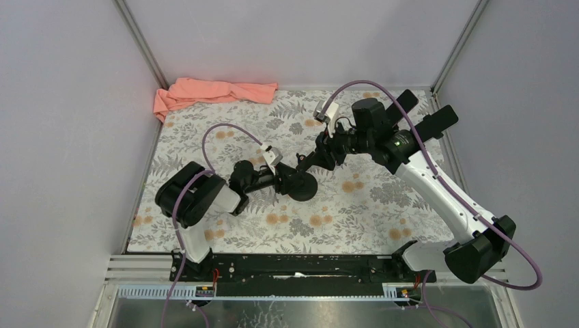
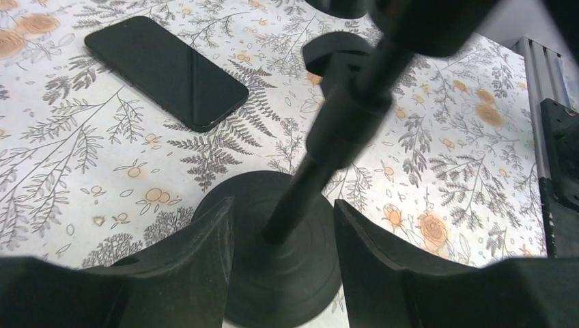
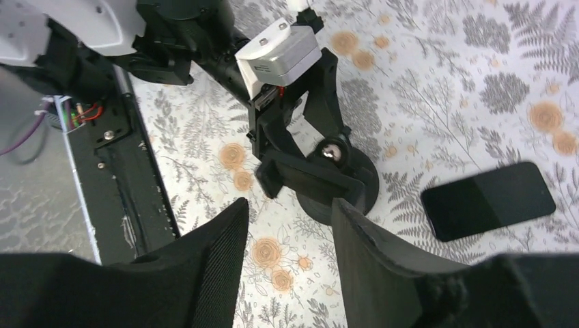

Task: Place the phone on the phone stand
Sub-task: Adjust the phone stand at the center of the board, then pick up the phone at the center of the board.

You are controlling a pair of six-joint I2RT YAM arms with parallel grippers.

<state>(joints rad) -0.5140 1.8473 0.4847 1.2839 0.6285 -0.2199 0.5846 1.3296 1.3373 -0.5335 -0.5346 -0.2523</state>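
The phone stand is black, with a round base (image 1: 301,186), a slanted post and a flat cradle (image 3: 311,176) on top. My left gripper (image 2: 283,205) is open, one finger on each side of the post above the base (image 2: 280,273), with gaps on both sides. My right gripper (image 3: 290,203) is open and empty, hovering just short of the cradle. The phone (image 2: 167,72) is a black slab lying flat, screen up, on the floral cloth beyond the stand. It also shows as the phone (image 3: 488,199) in the right wrist view. In the top view the right arm hides it.
An orange cloth (image 1: 215,92) lies bunched at the back left corner. The black mounting rail (image 1: 293,266) runs along the near edge. Grey walls and metal posts (image 1: 140,41) close in the table. The two arms come close together over the middle.
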